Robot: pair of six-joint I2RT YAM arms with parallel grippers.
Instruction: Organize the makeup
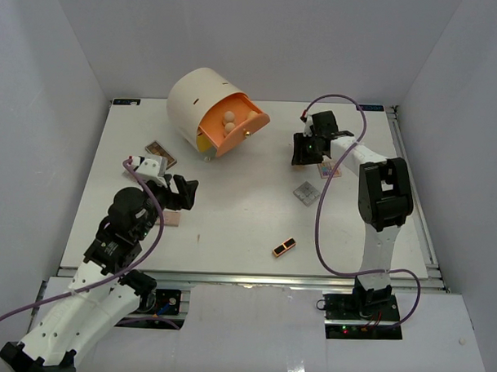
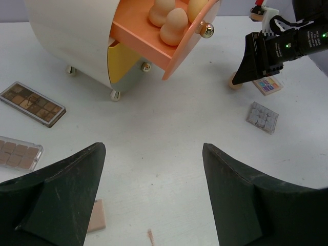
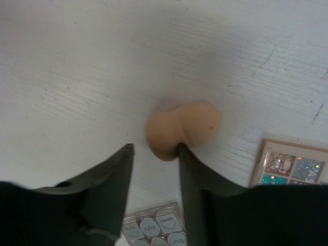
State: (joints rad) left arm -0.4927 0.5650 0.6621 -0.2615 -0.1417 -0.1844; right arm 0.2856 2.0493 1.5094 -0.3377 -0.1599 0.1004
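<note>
A tan sponge (image 3: 184,128) lies on the table just ahead of my right gripper (image 3: 155,148). The jaws are open, the sponge's narrow end sits between the tips, and the right finger (image 3: 190,169) touches its waist. From above, that gripper (image 1: 303,152) is right of the drawer unit. A glitter palette (image 3: 289,166) and a clear square palette (image 3: 154,225) lie beside it. My left gripper (image 2: 154,148) is open and empty over bare table; it also shows in the top view (image 1: 183,192). A black-and-gold case (image 1: 284,247) lies near the front. At least three sponges (image 2: 171,25) sit in the orange drawer (image 2: 154,48).
The cream cylindrical drawer unit (image 1: 201,103) stands at the back centre with its orange drawer pulled out. A brown palette (image 2: 32,104) and a pinkish palette (image 2: 18,154) lie at the left. A tan flat piece (image 2: 96,215) lies under my left fingers. A square palette (image 1: 306,192) lies right of centre.
</note>
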